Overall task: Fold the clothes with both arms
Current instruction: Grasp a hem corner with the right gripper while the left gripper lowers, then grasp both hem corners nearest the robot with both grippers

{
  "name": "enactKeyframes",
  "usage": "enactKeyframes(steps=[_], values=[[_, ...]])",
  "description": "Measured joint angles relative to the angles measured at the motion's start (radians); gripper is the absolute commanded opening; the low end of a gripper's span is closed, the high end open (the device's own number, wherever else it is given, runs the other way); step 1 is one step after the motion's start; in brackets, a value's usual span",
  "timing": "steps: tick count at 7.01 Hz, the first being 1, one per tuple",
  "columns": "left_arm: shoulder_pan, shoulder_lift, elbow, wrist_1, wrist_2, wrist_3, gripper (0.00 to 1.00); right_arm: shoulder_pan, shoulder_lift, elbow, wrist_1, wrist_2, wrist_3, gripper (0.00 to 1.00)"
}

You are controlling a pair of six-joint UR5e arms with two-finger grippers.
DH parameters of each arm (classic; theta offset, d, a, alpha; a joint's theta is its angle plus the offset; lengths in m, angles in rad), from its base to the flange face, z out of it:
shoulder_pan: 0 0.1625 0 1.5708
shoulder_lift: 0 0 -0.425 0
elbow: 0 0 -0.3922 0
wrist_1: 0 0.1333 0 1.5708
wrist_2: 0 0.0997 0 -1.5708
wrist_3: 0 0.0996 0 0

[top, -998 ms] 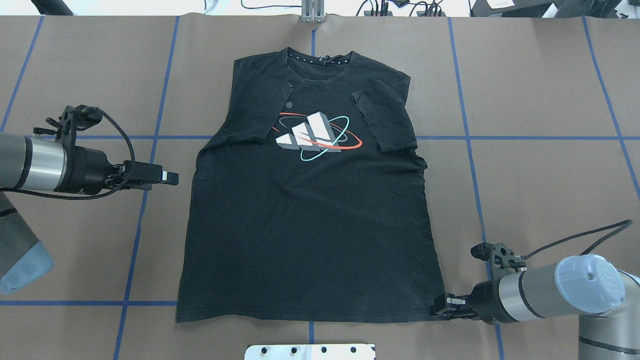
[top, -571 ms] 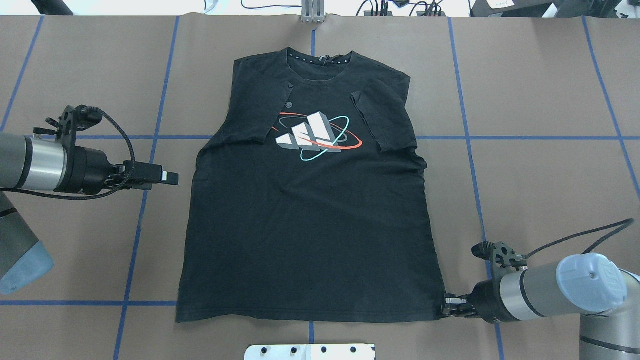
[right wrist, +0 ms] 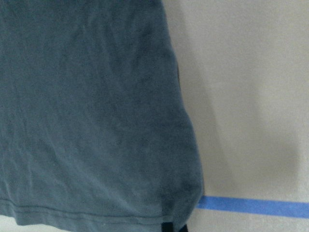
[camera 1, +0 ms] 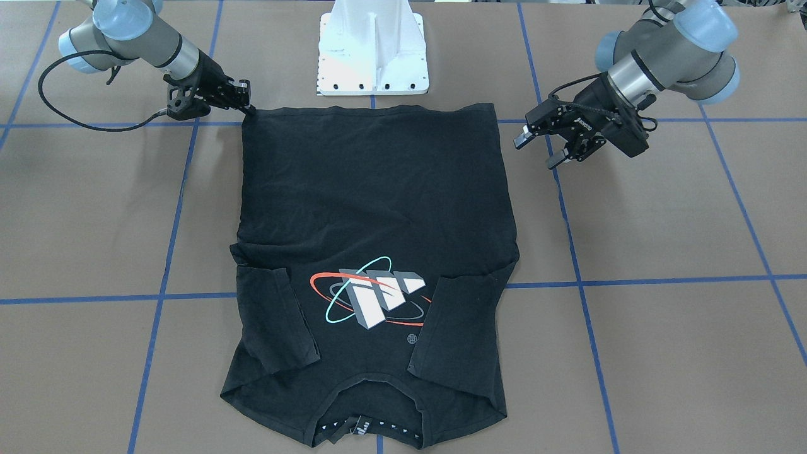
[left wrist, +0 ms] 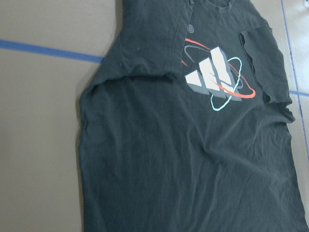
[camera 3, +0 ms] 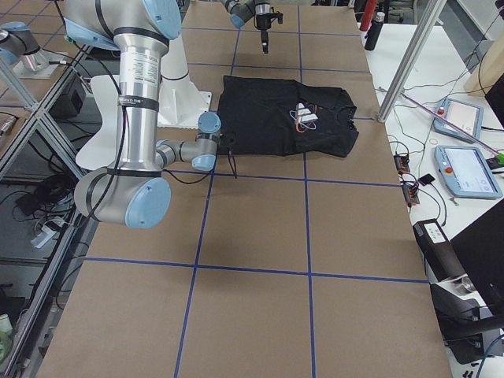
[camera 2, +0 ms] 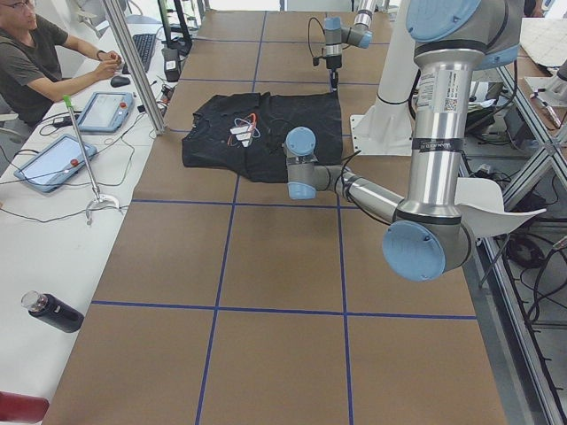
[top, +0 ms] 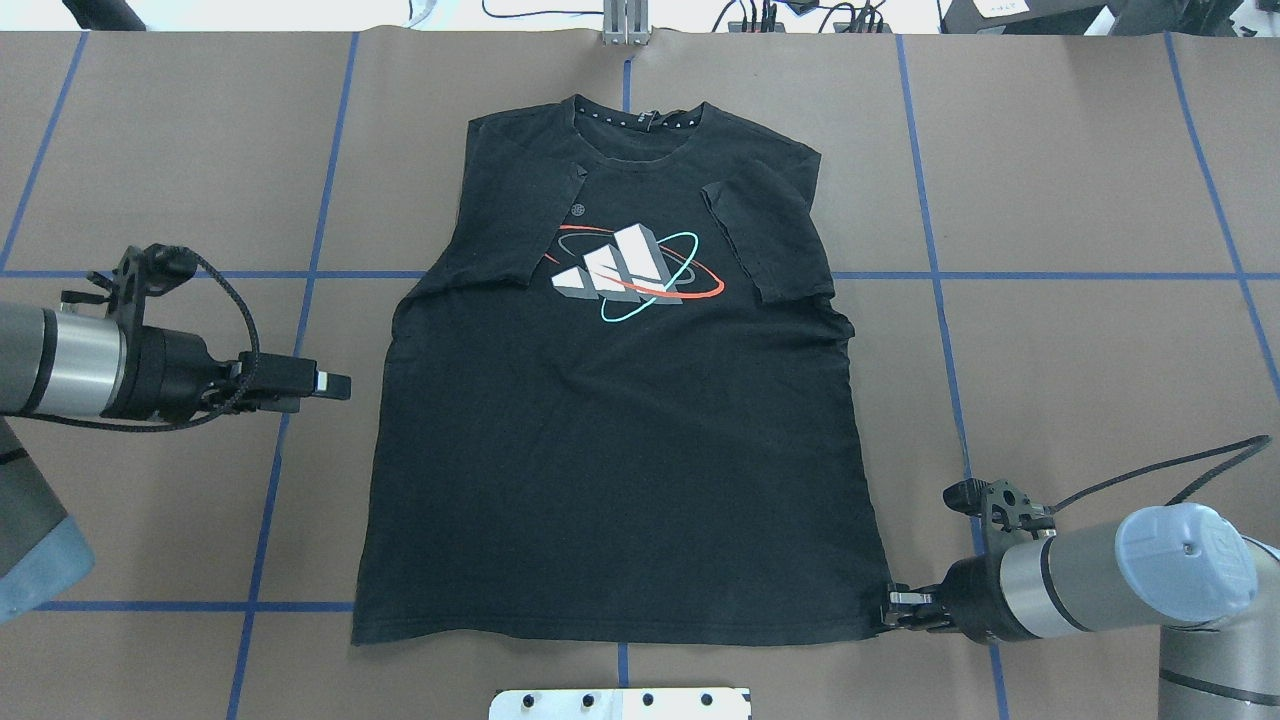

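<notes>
Black T-shirt (top: 620, 450) lies flat mid-table (top: 1080, 350), collar at twelve o'clock from overhead. Both sleeves are folded in beside the white-grey block logo (top: 625, 270) with its red and teal ovals. Right gripper (top: 890, 608) sits low at the five o'clock hem corner, pinched on it. Left gripper (camera 1: 536, 150) hovers off nine o'clock, fingers spread, empty. Collar print is too small to read.

- L arm (top: 70, 360) stretched in near horiz., off the table; L gripper (camera 1: 534, 152) jaws apart.
- R arm (top: 1060, 590) low; R gripper (top: 893, 610) pinched onto T-shirt (top: 620, 450) hem corner.
</notes>
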Motion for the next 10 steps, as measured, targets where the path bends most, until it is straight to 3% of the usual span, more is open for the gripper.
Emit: enactKeyframes(steps=[2,7,10], values=[[0.151,0.047,-0.020,-0.067,0.118,-0.124,1.00,0.004,0.000,0.013,0.003,0.003,0.000,0.00],[0.438,0.107,-0.034,-0.090,0.370,-0.259,0.99,0.021,0.002,0.040,0.008,0.018,0.000,0.00],[0.489,0.129,-0.033,-0.095,0.423,-0.279,0.99,0.062,0.002,0.052,0.008,0.072,0.000,0.00]])
